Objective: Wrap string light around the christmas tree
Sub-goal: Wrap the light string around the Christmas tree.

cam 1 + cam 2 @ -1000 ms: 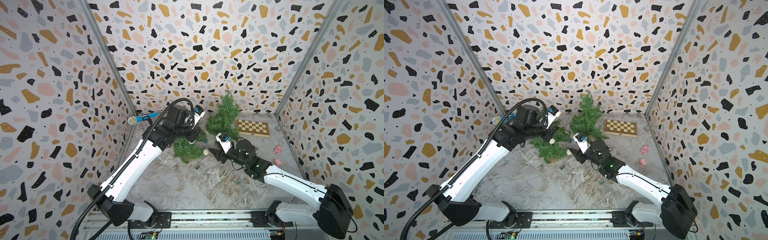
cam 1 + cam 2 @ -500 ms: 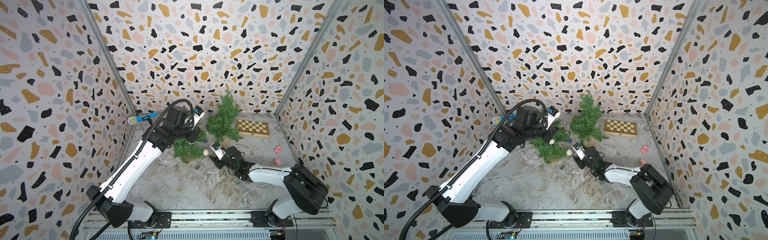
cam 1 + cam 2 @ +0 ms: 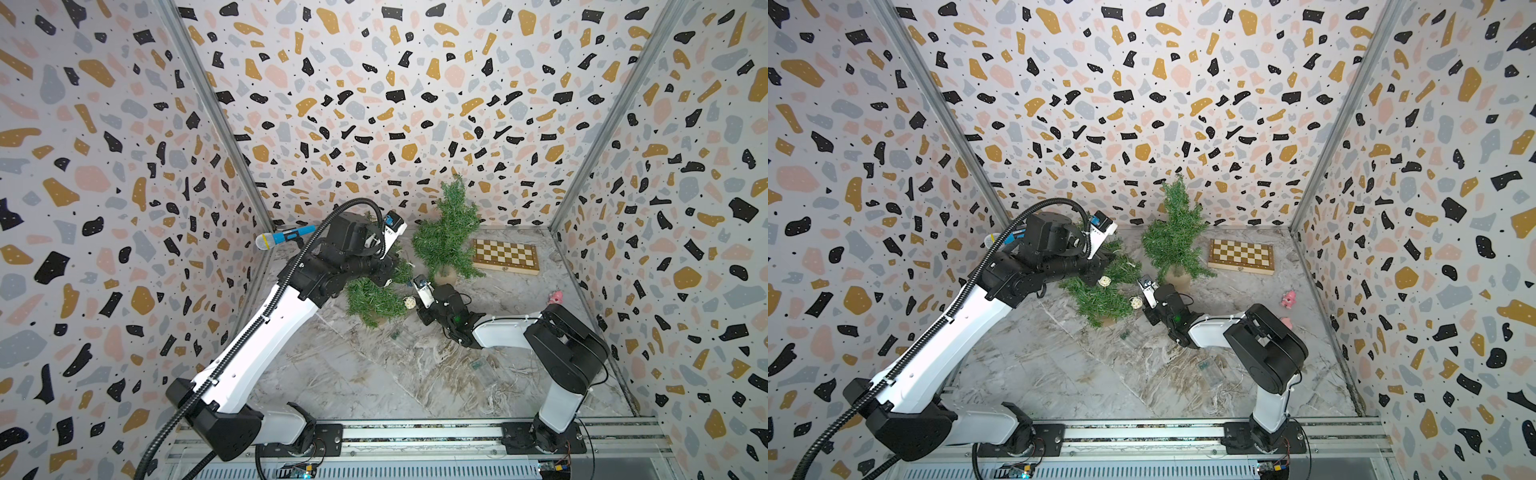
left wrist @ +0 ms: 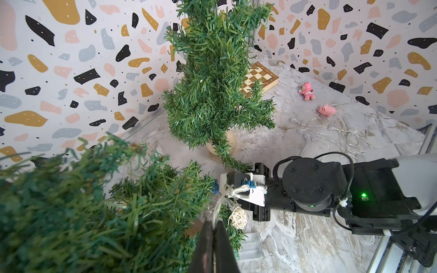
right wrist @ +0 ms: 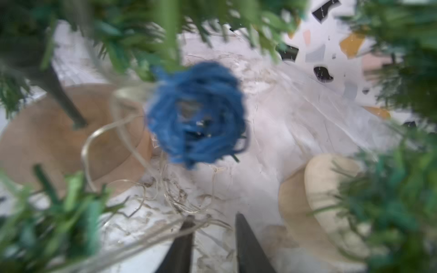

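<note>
Black fingers of the left gripper [image 4: 214, 223] stay pressed together on the thin wire of the string light [image 4: 238, 217], high over the near tree [image 3: 371, 301]. This arm has shifted only slightly in the last second. From the pinch the wire drops through the needles below the gripper, carrying a white ball [image 3: 410, 302] and a blue ball [image 5: 196, 113].

What has changed most is the right arm. 1 second ago it reached out long and raised, with its jaws wide. Now it is folded back at the elbow, and the right gripper [image 5: 212, 219] sits low at the floor, just beside the tree's wooden base [image 5: 59, 132] and below the left gripper. Its jaws have narrowed to a slim gap, and several loose strands cross right at the tips. The wrist view is blurred, so I cannot tell whether any strand is actually caught between them.

I judge this a regrasp: with 1 gripper anchoring the upper end, the right one is going for slack low down, ready for the next turn round the tree. Much of the string lies in a loose heap [image 4: 331, 132] on the floor, well apart from both grippers, so the wrapping looks barely begun. A 2nd tree [image 3: 446, 237] stands just beyond the right gripper and could snag the wire.
</note>
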